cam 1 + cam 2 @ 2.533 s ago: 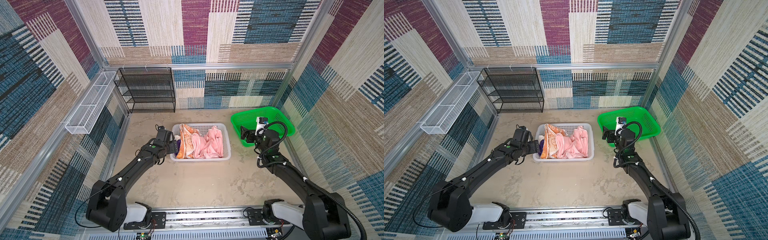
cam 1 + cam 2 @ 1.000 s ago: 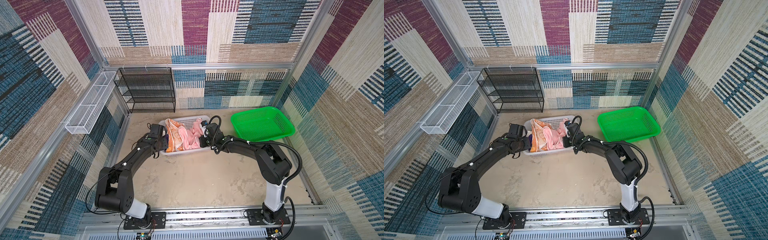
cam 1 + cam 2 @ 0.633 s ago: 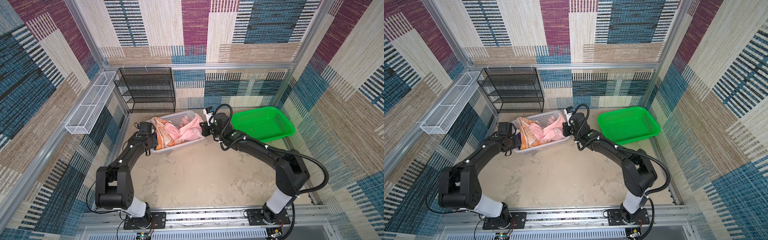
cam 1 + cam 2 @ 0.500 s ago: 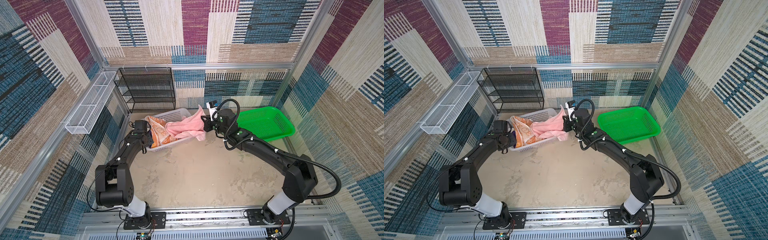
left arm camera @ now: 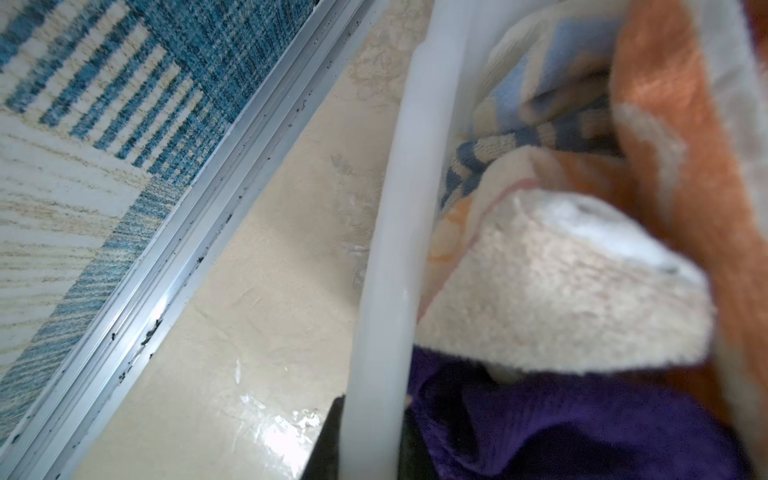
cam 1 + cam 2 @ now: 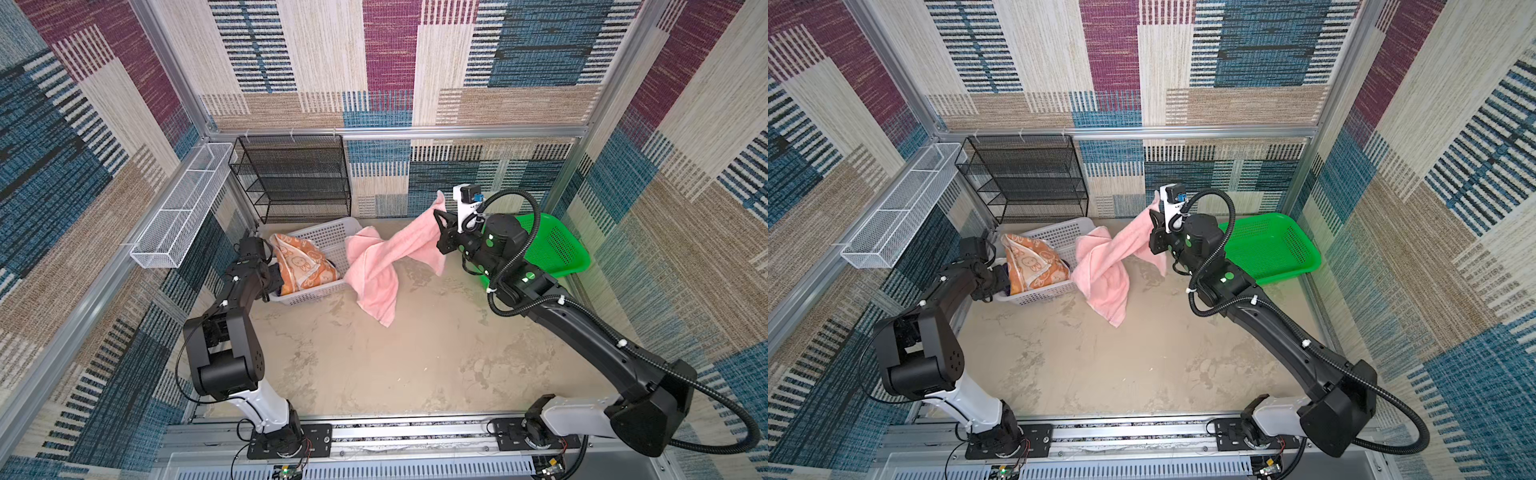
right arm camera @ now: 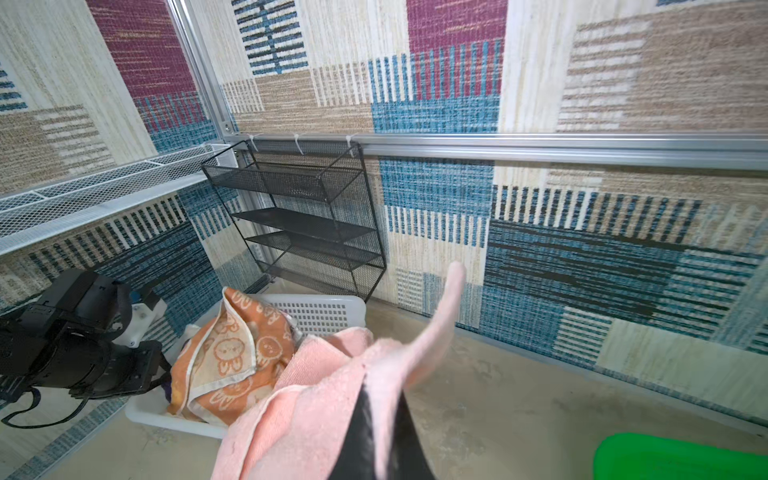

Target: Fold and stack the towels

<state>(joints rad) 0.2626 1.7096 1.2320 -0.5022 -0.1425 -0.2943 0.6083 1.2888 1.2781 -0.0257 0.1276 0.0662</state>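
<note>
The right gripper [image 6: 438,220] pinches a corner of the pink towel [image 6: 376,266], which drapes below it. The left gripper [image 6: 273,281] clamps the white basket [image 6: 316,292] by its rim, the orange towel [image 6: 301,266] just beside it.

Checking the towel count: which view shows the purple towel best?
The left wrist view: the purple towel shows large and close, inside the basket rim, partly under the whitish towel. Both top views show only dark slivers beside the orange towel; the right wrist view barely a speck.
</note>
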